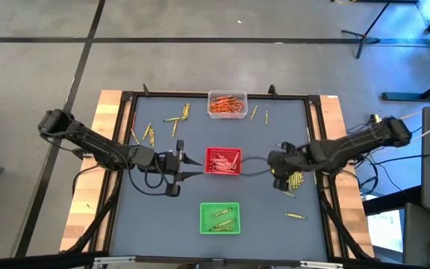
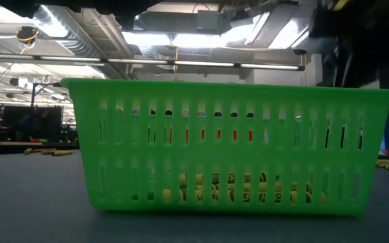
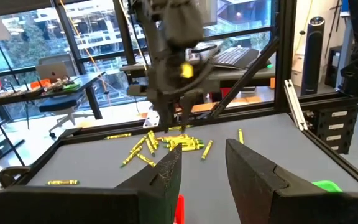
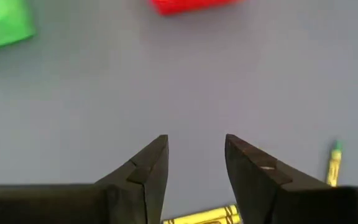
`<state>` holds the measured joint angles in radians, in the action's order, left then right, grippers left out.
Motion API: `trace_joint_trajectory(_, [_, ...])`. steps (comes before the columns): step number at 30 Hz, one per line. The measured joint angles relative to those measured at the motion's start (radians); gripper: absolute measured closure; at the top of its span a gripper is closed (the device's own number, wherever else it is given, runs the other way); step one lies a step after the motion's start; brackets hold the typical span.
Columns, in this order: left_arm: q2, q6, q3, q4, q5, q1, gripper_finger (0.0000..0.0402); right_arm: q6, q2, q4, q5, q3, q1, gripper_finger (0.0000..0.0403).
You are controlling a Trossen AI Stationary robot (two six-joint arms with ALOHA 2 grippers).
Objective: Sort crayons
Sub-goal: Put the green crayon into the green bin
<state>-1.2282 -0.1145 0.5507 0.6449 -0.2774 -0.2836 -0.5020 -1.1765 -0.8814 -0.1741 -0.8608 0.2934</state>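
Observation:
The crayons are thin sticks. A loose yellow heap point(image 1: 295, 180) lies on the mat at the right, and others point(image 1: 174, 119) are scattered at the far left. My right gripper point(image 1: 281, 184) hangs open just left of the heap, pointing steeply down. Its fingers point(image 4: 194, 155) hold nothing, and one yellow crayon point(image 4: 204, 216) lies below them. My left gripper point(image 1: 196, 167) stands level and open just left of the red tray point(image 1: 222, 161). Nothing sits between its fingers point(image 3: 204, 168). Pink crayons lie in the red tray, yellow ones in the green tray point(image 1: 220, 217), orange ones in the clear tray point(image 1: 227, 104).
A raised black frame point(image 1: 316, 149) borders the grey mat. Single yellow crayons lie at the near right point(image 1: 295, 216) and the far right point(image 1: 254, 113). In the low view the green tray point(image 2: 228, 145) fills the foreground. Bare mat lies between the trays.

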Motion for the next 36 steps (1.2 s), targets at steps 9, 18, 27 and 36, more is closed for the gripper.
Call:
trace_joint_trajectory(9, [0.0,-0.001,0.0,0.002,-0.002,0.004,0.0292,0.015,-0.051,0.005,0.062,0.091,-0.095,0.0249])
trace_joint_trajectory(18, [0.0,-0.001,0.0,0.003,-0.004,0.011,0.0292,0.286,-0.19,-0.011,0.086,0.093,-0.213,0.0249])
trace_joint_trajectory(27, [0.0,0.003,0.0,0.002,-0.004,0.011,0.0292,0.601,-0.323,-0.018,-0.001,0.093,-0.278,0.0249])
trace_joint_trajectory(36, [0.0,0.008,0.0,-0.005,-0.002,0.008,0.0292,0.666,-0.392,0.016,-0.016,0.092,-0.302,0.0271])
